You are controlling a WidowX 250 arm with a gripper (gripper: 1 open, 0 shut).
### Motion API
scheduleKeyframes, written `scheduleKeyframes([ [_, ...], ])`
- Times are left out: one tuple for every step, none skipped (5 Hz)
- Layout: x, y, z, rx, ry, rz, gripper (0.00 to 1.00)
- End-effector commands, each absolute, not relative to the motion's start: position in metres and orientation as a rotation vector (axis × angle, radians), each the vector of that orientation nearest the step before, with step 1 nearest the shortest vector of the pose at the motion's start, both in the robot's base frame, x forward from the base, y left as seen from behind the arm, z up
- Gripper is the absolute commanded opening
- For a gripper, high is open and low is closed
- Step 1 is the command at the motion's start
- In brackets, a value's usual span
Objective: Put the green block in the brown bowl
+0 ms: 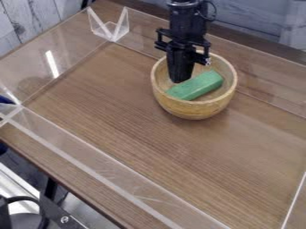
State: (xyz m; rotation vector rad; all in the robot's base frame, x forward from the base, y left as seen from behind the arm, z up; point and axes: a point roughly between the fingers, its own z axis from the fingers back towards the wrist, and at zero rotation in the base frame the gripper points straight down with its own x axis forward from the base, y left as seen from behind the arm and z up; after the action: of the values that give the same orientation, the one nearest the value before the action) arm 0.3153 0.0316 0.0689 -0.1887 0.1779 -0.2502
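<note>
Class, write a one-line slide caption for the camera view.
Green block lies inside the brown bowl; shut gripper above it.
</note>
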Motion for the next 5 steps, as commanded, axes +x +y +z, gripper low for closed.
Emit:
scheduleKeyframes([
  [0.326, 0.036, 0.11, -0.158, 0.048, -0.252, 0.0],
  [0.327, 0.037, 0.115, -0.159, 0.035, -0.252, 0.0],
  [0.327, 0.038, 0.118, -0.161, 0.026, -0.25, 0.0],
  [0.327, 0.039, 0.121, -0.162, 0.017, -0.248, 0.0],
  [0.328, 0.04, 0.123, -0.163, 0.009, -0.245, 0.0],
])
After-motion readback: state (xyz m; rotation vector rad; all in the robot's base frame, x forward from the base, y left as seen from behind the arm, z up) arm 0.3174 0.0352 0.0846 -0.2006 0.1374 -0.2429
